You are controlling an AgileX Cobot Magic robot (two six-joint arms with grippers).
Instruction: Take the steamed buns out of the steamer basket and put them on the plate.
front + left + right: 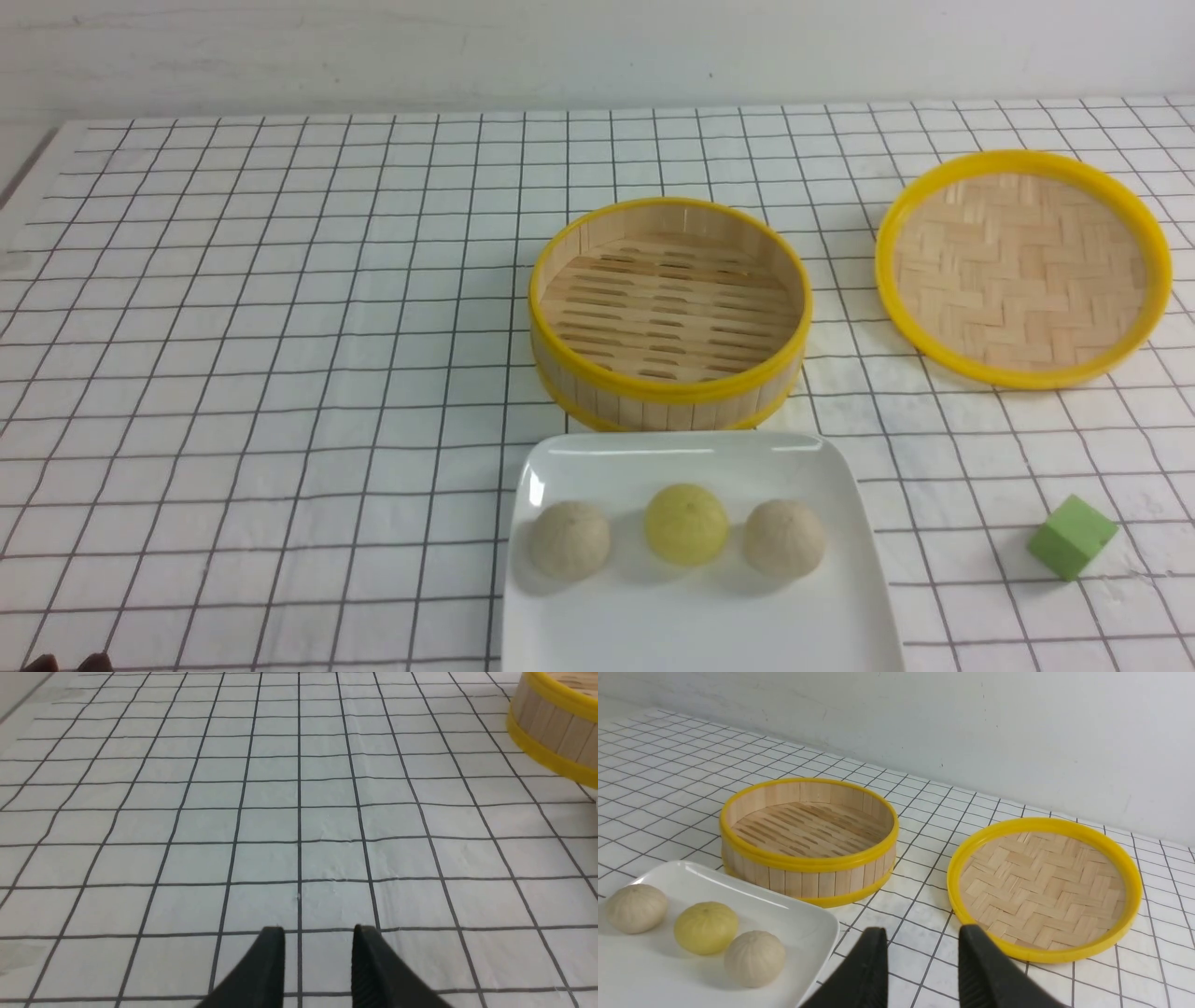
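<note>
Three steamed buns lie in a row on the white plate [840,607]: a beige one [570,539], a yellow one [686,523] and a beige one [783,537]. The steamer basket [669,373] stands just behind the plate and holds nothing. The right wrist view shows the plate [803,933], the buns [705,927] and the basket [808,877]. My right gripper [922,934] is open and empty, above the cloth between plate and lid. My left gripper [318,931] is open and empty over bare cloth, left of the basket [556,732]. Only the tips of my left gripper show in the front view.
A flat woven lid [1022,268] with a yellow rim lies right of the basket; it also shows in the right wrist view [1043,886]. A green cube [1072,537] sits on the checked cloth right of the plate. A white wall runs behind the table.
</note>
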